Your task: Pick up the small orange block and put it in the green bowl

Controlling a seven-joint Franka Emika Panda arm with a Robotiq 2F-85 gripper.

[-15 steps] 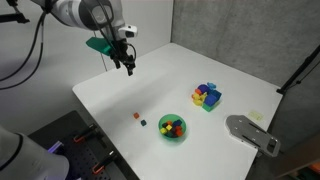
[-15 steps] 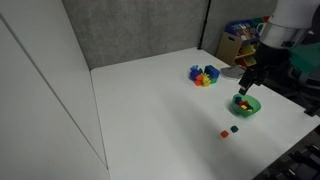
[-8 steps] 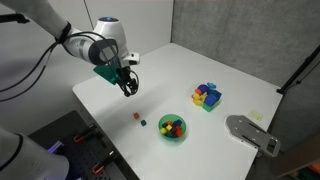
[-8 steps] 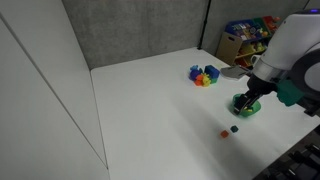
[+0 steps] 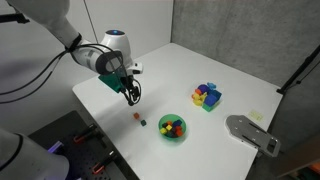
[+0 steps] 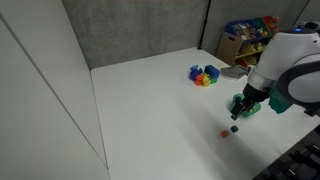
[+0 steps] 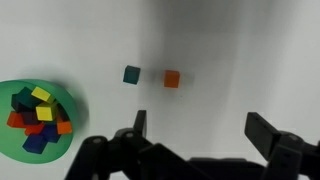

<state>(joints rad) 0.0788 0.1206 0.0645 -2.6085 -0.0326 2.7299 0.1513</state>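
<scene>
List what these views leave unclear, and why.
- Small orange block: a mere speck in both exterior views, faces unreadable.
- Green bowl: cut off by the wrist view's left edge.
- Tool: body dark, blurred, cut off at the wrist view's bottom edge.
- Grey tray: outside wrist view.

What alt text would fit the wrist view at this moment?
Looking down past the open gripper at a white table, the small orange block lies close beside a dark green cube, not touching it. The green bowl, holding colourful blocks, sits at the left edge.
</scene>
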